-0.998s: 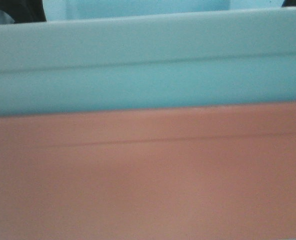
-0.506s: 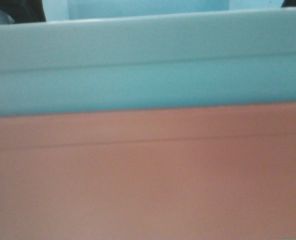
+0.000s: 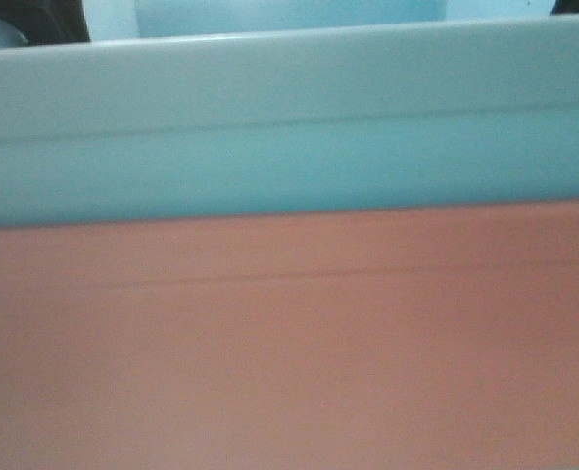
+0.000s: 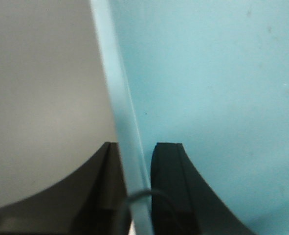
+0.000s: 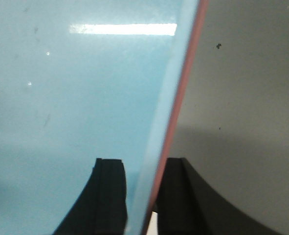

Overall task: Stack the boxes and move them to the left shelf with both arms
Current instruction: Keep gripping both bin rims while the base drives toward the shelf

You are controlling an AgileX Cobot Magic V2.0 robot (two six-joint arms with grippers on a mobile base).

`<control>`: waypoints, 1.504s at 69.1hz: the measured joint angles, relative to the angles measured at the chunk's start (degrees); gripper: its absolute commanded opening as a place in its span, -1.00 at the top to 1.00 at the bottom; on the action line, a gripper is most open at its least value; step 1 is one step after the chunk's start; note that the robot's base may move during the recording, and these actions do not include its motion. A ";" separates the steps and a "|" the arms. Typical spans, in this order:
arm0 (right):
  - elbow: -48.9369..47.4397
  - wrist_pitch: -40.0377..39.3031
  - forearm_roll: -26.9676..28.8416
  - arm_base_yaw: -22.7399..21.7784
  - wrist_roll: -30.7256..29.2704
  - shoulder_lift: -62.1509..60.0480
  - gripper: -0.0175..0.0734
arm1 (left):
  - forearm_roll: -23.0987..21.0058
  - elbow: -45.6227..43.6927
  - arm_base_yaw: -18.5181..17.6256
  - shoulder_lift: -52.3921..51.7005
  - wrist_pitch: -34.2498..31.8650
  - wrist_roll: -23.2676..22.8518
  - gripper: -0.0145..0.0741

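The light blue box (image 3: 289, 127) sits nested inside the salmon-pink box (image 3: 289, 343), and the stack fills the front view, very close to the camera. In the left wrist view, my left gripper (image 4: 134, 149) is shut on the light blue box's rim (image 4: 120, 98), one finger outside and one inside the tub. In the right wrist view, my right gripper (image 5: 145, 164) is shut on the opposite side, pinching the light blue wall (image 5: 85, 98) together with the pink rim (image 5: 186, 83). The left shelf is out of view.
A plain grey surface lies beyond the boxes in the left wrist view (image 4: 41, 98) and the right wrist view (image 5: 252, 107). Dark shapes show at the front view's top left corner (image 3: 29, 20). The stack hides everything else ahead.
Hardly anything differs. The stacked boxes stay close against the front camera, with only a slight sideways drift of the blue box's inside. Both grips hold.
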 measured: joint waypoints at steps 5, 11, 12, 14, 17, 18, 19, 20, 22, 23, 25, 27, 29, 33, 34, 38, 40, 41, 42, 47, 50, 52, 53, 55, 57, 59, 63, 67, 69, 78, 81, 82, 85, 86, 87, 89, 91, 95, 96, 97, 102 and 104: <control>0.00 0.00 0.00 0.00 0.00 0.00 0.54 | 0.00 0.00 0.00 0.00 0.00 0.00 0.68; 0.00 0.00 0.00 0.00 0.00 0.00 0.54 | 0.00 0.00 0.00 0.00 0.00 0.00 0.68; 0.00 0.00 0.00 0.00 0.00 0.00 0.54 | 0.00 0.00 0.00 0.00 0.00 0.00 0.68; 0.00 0.00 0.00 0.00 0.00 0.00 0.54 | 0.00 0.00 0.00 0.00 0.00 0.00 0.68; 0.00 0.00 0.00 0.00 0.00 0.00 0.54 | 0.00 0.00 0.00 0.00 0.00 0.00 0.68; 0.00 0.00 0.00 0.00 0.00 0.00 0.54 | 0.00 0.00 0.00 0.00 0.00 0.00 0.68; 0.00 0.00 0.00 0.00 0.00 0.00 0.54 | 0.00 0.00 0.00 0.00 0.00 0.00 0.68; 0.00 0.00 0.00 0.00 0.00 0.00 0.54 | 0.00 0.00 0.00 0.00 0.00 0.00 0.68; 0.00 0.00 0.00 0.00 0.00 0.00 0.54 | 0.00 0.00 0.00 0.00 0.00 0.00 0.68; 0.00 0.00 0.00 0.00 0.00 0.00 0.54 | 0.00 0.00 0.00 0.00 0.00 0.00 0.68; 0.00 0.00 0.00 0.00 0.00 0.00 0.54 | 0.00 0.00 0.00 0.00 0.00 0.00 0.68; 0.00 0.00 0.00 0.00 0.00 0.00 0.54 | 0.00 0.00 0.00 0.00 0.00 0.00 0.68; 0.00 0.00 0.00 0.00 0.00 0.00 0.54 | 0.00 0.00 0.00 0.00 0.00 0.00 0.68; 0.00 0.00 0.00 0.00 0.00 0.00 0.54 | 0.00 0.00 0.00 0.00 0.00 0.00 0.68; 0.00 0.00 0.00 0.00 0.00 0.00 0.54 | 0.00 0.00 0.00 0.00 0.00 0.00 0.68; 0.00 0.00 0.00 0.00 0.00 0.00 0.54 | 0.00 0.00 0.00 0.00 0.00 0.00 0.68; 0.00 0.00 0.00 0.00 0.00 0.00 0.54 | 0.00 0.00 0.00 0.00 0.00 0.00 0.68; 0.00 0.00 0.00 0.00 0.00 0.00 0.54 | 0.00 0.00 0.00 0.00 0.00 0.00 0.68; 0.00 0.00 0.00 0.00 0.00 0.00 0.54 | 0.00 0.00 0.00 0.00 0.00 0.00 0.68; 0.00 0.00 0.00 0.00 0.00 0.00 0.54 | 0.00 0.00 0.00 0.00 0.00 0.00 0.68; 0.00 0.00 0.00 0.00 0.00 0.00 0.54 | 0.00 0.00 0.00 0.00 0.00 0.00 0.68; 0.00 0.00 0.00 0.00 0.00 0.00 0.54 | 0.00 0.00 0.00 0.00 0.00 0.00 0.68; 0.00 0.00 0.00 0.00 0.00 0.00 0.54 | 0.00 0.00 0.00 0.00 0.00 0.00 0.68; 0.00 0.00 0.00 0.00 0.00 0.00 0.54 | 0.00 0.00 0.00 0.00 0.00 0.00 0.68; 0.00 0.00 0.00 0.00 0.00 0.00 0.54 | 0.00 0.00 0.00 0.00 0.00 0.00 0.68; 0.00 0.00 0.00 0.00 0.00 0.00 0.54 | 0.00 0.00 0.00 0.00 0.00 0.00 0.68; 0.00 0.00 0.00 0.00 0.00 0.00 0.54 | 0.00 0.00 0.00 0.00 0.00 0.00 0.68; 0.00 0.00 0.00 0.00 0.00 0.00 0.54 | 0.00 0.00 0.00 0.00 0.00 0.00 0.68; 0.00 0.00 0.00 0.00 0.00 0.00 0.54 | 0.00 0.00 0.00 0.00 0.00 0.00 0.68; 0.00 0.00 0.00 0.00 0.00 0.00 0.54 | 0.00 0.00 0.00 0.00 0.00 0.00 0.68; 0.00 0.00 0.00 0.00 0.00 0.00 0.54 | 0.00 0.00 0.00 0.00 0.00 0.00 0.68; 0.00 0.00 0.00 0.00 0.00 0.00 0.54 | 0.00 0.00 0.00 0.00 0.00 0.00 0.68; 0.00 0.00 0.00 0.00 0.00 0.00 0.54 | 0.00 0.00 0.00 0.00 0.00 0.00 0.68; 0.00 0.00 0.00 0.00 0.00 0.00 0.54 | 0.00 0.00 0.00 0.00 0.00 0.00 0.68; 0.00 0.00 0.00 0.00 0.00 0.00 0.54 | 0.00 0.00 0.00 0.00 0.00 0.00 0.68; 0.00 0.00 0.00 0.00 0.00 0.00 0.54 | 0.00 0.00 0.00 0.00 0.00 0.00 0.68; 0.00 0.00 0.00 0.00 0.00 0.00 0.54 | 0.00 0.00 0.00 0.00 0.00 0.00 0.68; 0.00 0.00 0.00 0.00 0.00 0.00 0.54 | 0.00 0.00 0.00 0.00 0.00 0.00 0.68; 0.00 0.00 0.00 0.00 0.00 0.00 0.54 | 0.00 0.00 0.00 0.00 0.00 0.00 0.68; 0.00 0.00 0.00 0.00 0.00 0.00 0.54 | 0.00 0.00 0.00 0.00 0.00 0.00 0.68; 0.00 0.00 0.00 0.00 0.00 0.00 0.54 | 0.00 0.00 0.00 0.00 0.00 0.00 0.68; 0.00 0.00 0.00 0.00 0.00 0.00 0.54 | 0.00 0.00 0.00 0.00 0.00 0.00 0.68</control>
